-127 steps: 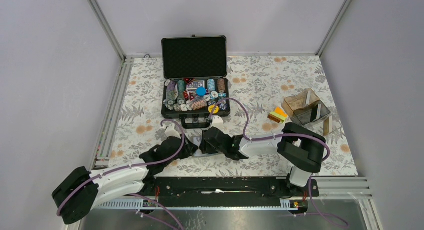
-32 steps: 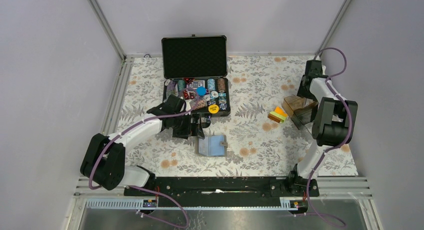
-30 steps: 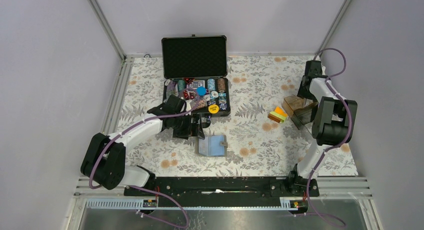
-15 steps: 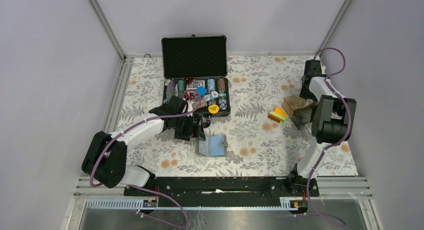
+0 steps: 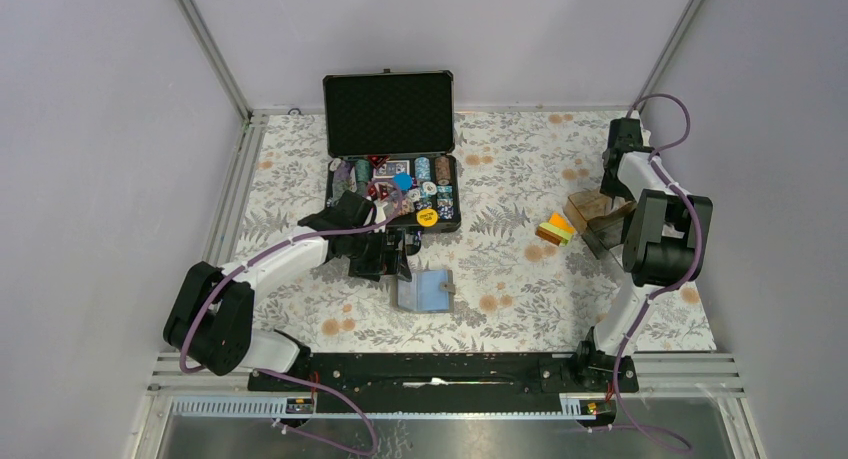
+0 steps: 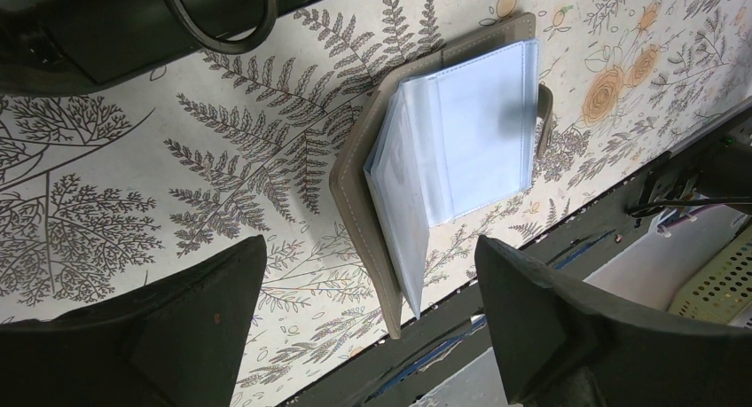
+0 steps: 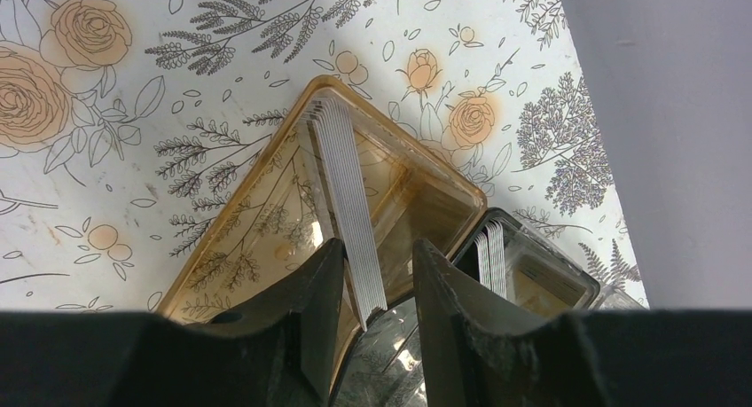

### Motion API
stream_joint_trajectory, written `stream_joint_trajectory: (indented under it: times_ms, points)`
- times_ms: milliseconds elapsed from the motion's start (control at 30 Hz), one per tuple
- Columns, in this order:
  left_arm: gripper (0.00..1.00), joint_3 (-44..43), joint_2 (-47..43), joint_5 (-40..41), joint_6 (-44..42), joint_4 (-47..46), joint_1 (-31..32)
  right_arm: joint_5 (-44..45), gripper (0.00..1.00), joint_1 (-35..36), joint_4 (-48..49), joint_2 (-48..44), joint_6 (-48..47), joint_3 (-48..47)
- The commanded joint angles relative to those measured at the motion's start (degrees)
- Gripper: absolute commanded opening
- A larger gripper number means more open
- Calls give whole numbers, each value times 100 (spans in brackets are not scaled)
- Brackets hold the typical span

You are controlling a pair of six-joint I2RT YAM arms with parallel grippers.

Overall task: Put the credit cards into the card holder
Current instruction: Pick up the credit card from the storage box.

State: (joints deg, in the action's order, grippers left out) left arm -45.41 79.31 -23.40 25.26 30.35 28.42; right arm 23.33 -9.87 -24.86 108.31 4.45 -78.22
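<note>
The credit cards (image 5: 555,228), a small orange, yellow and green stack, lie on the floral table left of the acrylic box. The card holder (image 5: 425,291) lies spread at the table's middle front, its clear sleeves facing up (image 6: 461,132). My left gripper (image 5: 395,257) hovers just behind the card holder (image 6: 355,194), open wide and holding nothing (image 6: 370,247). My right gripper (image 5: 606,187) is down in the brownish acrylic box (image 7: 257,221). Its jaws are narrowed around an upright white card stack (image 7: 350,194), with a gap still on one side (image 7: 379,247).
An open black chip case (image 5: 390,129) full of chips stands at the back centre, its handle close to my left gripper. A second, darker clear compartment (image 7: 532,274) with more white cards adjoins the acrylic box. The right wall is close to the right arm.
The right gripper has moved over to the white stack in the box. The left gripper has shifted slightly up and away from the card holder.
</note>
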Motion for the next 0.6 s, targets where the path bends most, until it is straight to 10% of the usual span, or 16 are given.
stream_joint_trajectory:
  times_ms: [0, 567]
  points:
    - [92, -258, -29, -128, -91, -82, 23, 228, 41, -6, -62, -21, -56, -245]
    - [92, -265, -71, -135, -91, -82, 32, 7, 27, 2, -88, -181, 20, -255]
